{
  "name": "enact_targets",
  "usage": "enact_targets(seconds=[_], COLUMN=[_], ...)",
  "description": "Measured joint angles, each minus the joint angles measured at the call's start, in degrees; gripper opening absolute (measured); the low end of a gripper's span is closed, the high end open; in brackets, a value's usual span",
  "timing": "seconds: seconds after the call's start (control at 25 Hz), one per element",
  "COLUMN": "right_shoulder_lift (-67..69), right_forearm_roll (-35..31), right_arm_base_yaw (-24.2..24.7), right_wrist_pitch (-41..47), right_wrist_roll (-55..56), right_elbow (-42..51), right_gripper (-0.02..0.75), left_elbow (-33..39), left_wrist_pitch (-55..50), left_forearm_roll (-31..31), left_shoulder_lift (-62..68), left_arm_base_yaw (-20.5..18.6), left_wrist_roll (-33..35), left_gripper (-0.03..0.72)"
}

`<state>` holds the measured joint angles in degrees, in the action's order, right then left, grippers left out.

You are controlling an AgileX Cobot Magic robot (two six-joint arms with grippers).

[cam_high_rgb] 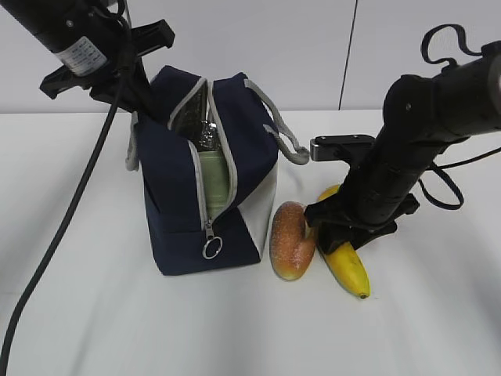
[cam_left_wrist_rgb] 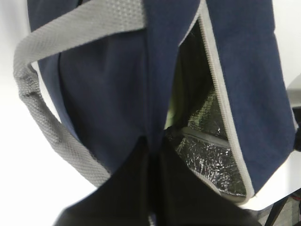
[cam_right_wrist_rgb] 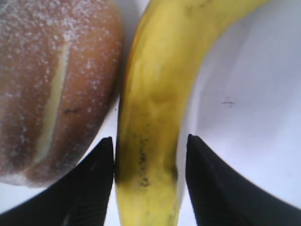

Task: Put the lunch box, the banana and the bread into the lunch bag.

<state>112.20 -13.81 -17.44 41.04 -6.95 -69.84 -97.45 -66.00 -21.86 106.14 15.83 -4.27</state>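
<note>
The navy lunch bag [cam_high_rgb: 176, 207] stands unzipped on the white table. Inside it, the lunch box [cam_high_rgb: 213, 178] shows its pale green lid on edge. My left gripper [cam_high_rgb: 143, 102] is shut on the bag's rear top fabric; in the left wrist view the fold of the lunch bag [cam_left_wrist_rgb: 108, 94] runs between the closed fingers of that gripper [cam_left_wrist_rgb: 153, 147], and silver lining shows beside them. The bread [cam_high_rgb: 291, 240] lies just right of the bag, touching the banana [cam_high_rgb: 349, 268]. My right gripper [cam_right_wrist_rgb: 149, 140] straddles the banana [cam_right_wrist_rgb: 155, 94]: one finger touches it, the other stands slightly off. The bread [cam_right_wrist_rgb: 51, 84] lies beside it.
A grey strap handle [cam_high_rgb: 286, 146] hangs off the bag towards the right arm. The zipper's ring pull [cam_high_rgb: 211, 248] dangles at the bag's front. A black cable [cam_high_rgb: 59, 235] trails across the table on the left. A white wall stands behind.
</note>
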Motion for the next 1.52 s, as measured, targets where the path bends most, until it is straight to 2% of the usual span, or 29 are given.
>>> enact_targets(seconds=[0.44,0.64,0.8,0.96,1.16,1.28,1.4,1.52], right_shoulder_lift=[1.75,2.79,2.85,-0.19,-7.41,-11.36,-14.62,-16.61], right_forearm_roll=[-1.05,-1.25,-0.36,4.76,17.22,19.49,18.63,12.2], right_arm_base_yaw=[0.0,0.0,0.0,0.0,0.0,0.0,0.0,0.0], right_wrist_pitch=[0.0,0.71,3.39,4.77,5.99,6.5,6.88,8.42], right_wrist_roll=[-0.99,-0.99,-0.99,1.37,9.05,10.25,9.74,4.42], right_elbow=[0.0,-0.22,-1.64,-2.22,-2.35,-2.35,-3.24,-5.33], right_gripper=[0.389,0.333,0.328,0.327,0.327,0.327,0.327,0.327], left_elbow=[0.0,0.0,0.0,0.0,0.0,0.0,0.0,0.0], left_wrist_pitch=[0.0,0.0,0.0,0.0,0.0,0.0,0.0,0.0], left_forearm_roll=[0.0,0.0,0.0,0.0,0.0,0.0,0.0,0.0], left_shoulder_lift=[0.0,0.0,0.0,0.0,0.0,0.0,0.0,0.0], left_arm_base_yaw=[0.0,0.0,0.0,0.0,0.0,0.0,0.0,0.0], left_wrist_roll=[0.0,0.0,0.0,0.0,0.0,0.0,0.0,0.0], left_gripper=[0.0,0.0,0.0,0.0,0.0,0.0,0.0,0.0])
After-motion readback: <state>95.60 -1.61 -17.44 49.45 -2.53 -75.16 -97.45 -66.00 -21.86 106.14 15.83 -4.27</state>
